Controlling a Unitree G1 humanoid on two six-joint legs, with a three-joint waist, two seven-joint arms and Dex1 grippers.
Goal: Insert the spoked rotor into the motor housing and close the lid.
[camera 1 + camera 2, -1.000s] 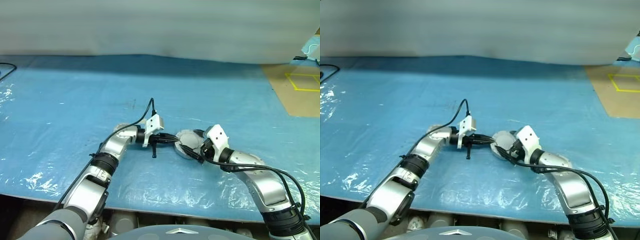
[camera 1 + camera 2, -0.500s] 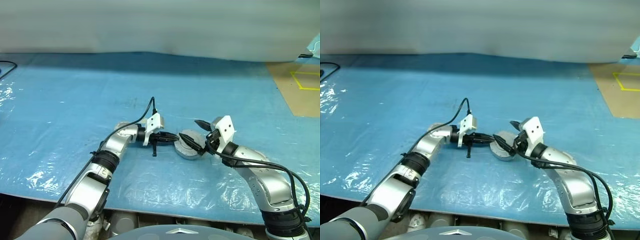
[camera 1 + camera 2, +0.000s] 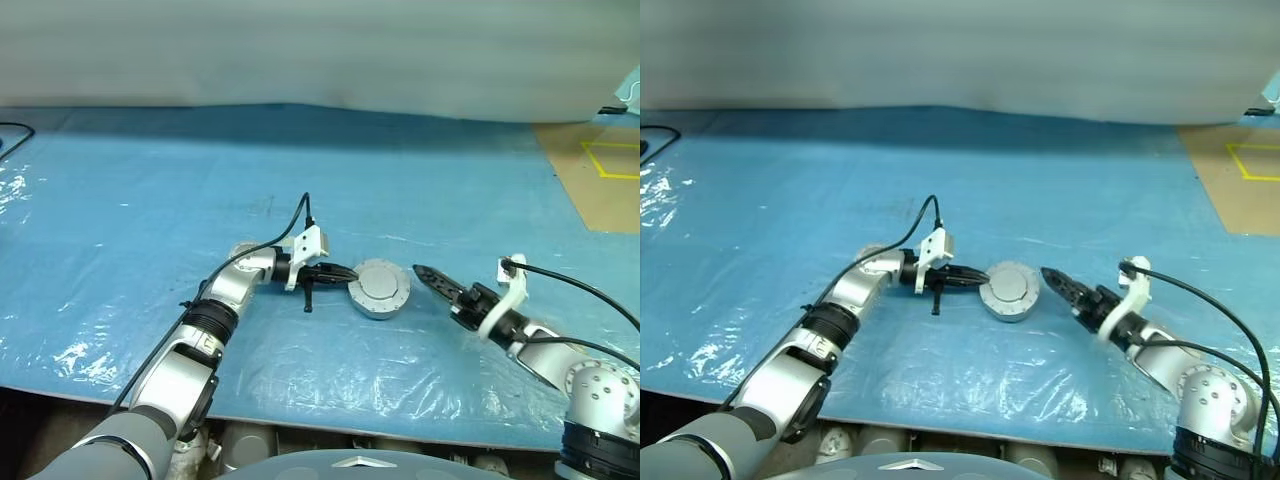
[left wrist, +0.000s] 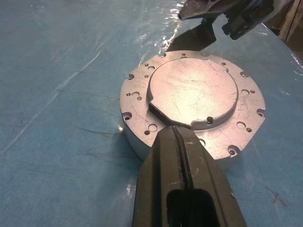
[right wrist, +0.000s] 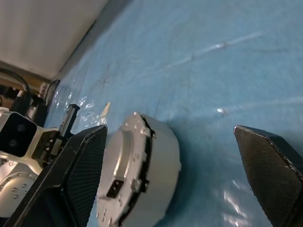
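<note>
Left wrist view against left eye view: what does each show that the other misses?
Left wrist view alone: the small dark notch in the edge of the lid's raised round centre. Left eye view alone: the beige floor patch with yellow tape, and the white wall. Both: the blue sheet, the shut left hand at the lid's edge, the right hand apart from it.

the left arm reaches in from the left, elbow bent, forearm running toward the middle of the scene. its left tool [image 3: 345, 272] lies nearly level, pointing toward the robot's right, the two black fingers [image 4: 182, 156] pressed together. the right arm is bent low at the right; the right tool [image 3: 432, 278] points toward the left, fingers [image 5: 80, 165] spread wide apart and gripping nothing.
</note>
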